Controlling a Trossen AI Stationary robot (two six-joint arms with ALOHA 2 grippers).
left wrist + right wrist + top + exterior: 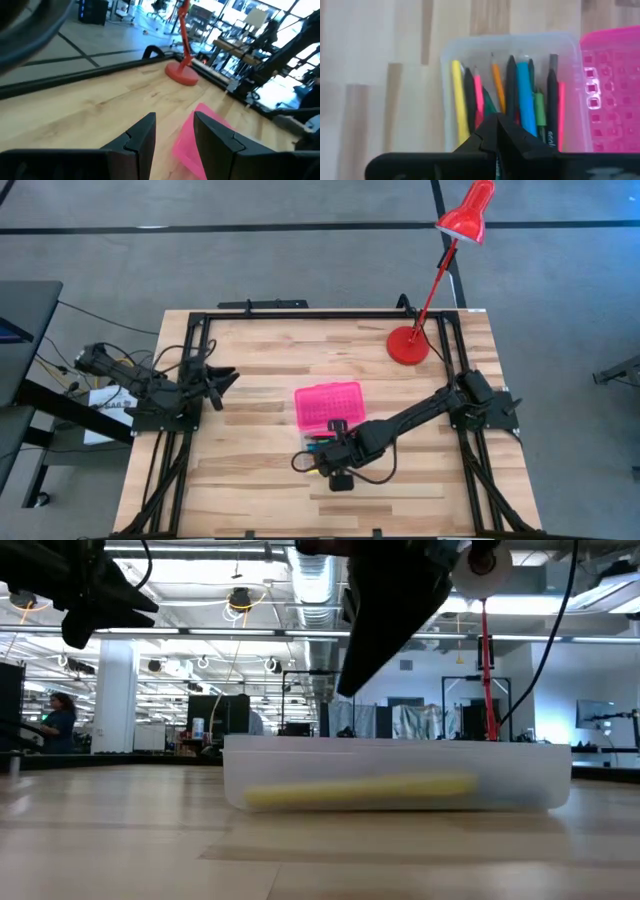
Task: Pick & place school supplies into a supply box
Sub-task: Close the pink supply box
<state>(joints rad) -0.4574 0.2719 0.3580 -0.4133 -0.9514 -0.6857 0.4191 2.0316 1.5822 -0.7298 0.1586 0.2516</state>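
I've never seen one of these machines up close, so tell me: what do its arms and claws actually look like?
Both arms are black, built of jointed segments with black cables looping alongside. The left gripper ends in two flat, angular black fingers. The right gripper has the same dark, wedge-shaped fingers. Each arm is mounted on a black metal frame at the side of the wooden table.

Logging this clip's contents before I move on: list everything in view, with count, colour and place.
Box: one, clear base, centre of table, lid open.
Lid: one, pink, lying flat beside the base.
Pens and pencils: about ten, yellow, black, pink, orange, blue, green, lying side by side in the box.
Lamp: one, red, far right corner of table.
Table: one, light wood.
Person: one, far back in the room, low view.
Left gripper: open, empty, moving near the table's left edge.
Right gripper: shut, empty, over the box.
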